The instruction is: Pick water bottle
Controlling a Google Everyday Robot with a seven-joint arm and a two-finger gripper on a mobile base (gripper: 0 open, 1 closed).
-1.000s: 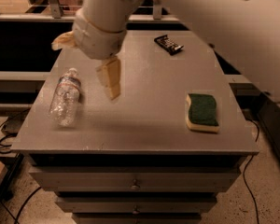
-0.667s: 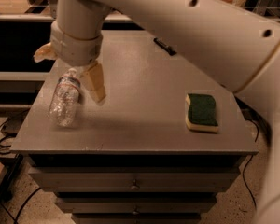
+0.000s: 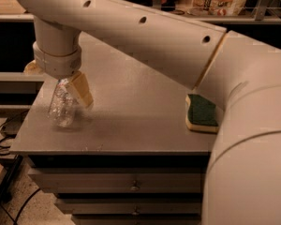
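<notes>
The water bottle (image 3: 62, 108) is a small clear crinkled plastic bottle lying on the grey table top (image 3: 131, 121) near its left edge. Its neck end is hidden under my wrist. My gripper (image 3: 58, 81) hangs from the big white arm straight over the bottle's upper part. One tan finger (image 3: 82, 89) stands to the right of the bottle and the other tan finger (image 3: 32, 67) shows at the left, so the fingers are open and straddle the bottle.
A green and yellow sponge (image 3: 202, 113) lies at the table's right side, partly behind my arm. Drawers (image 3: 131, 186) sit below the table top. Cables (image 3: 4, 130) lie on the floor at the left. Shelves with goods stand behind.
My gripper has moved left and down from the table's middle to over the bottle, its fingers now on either side of it. The bottle has not moved.
</notes>
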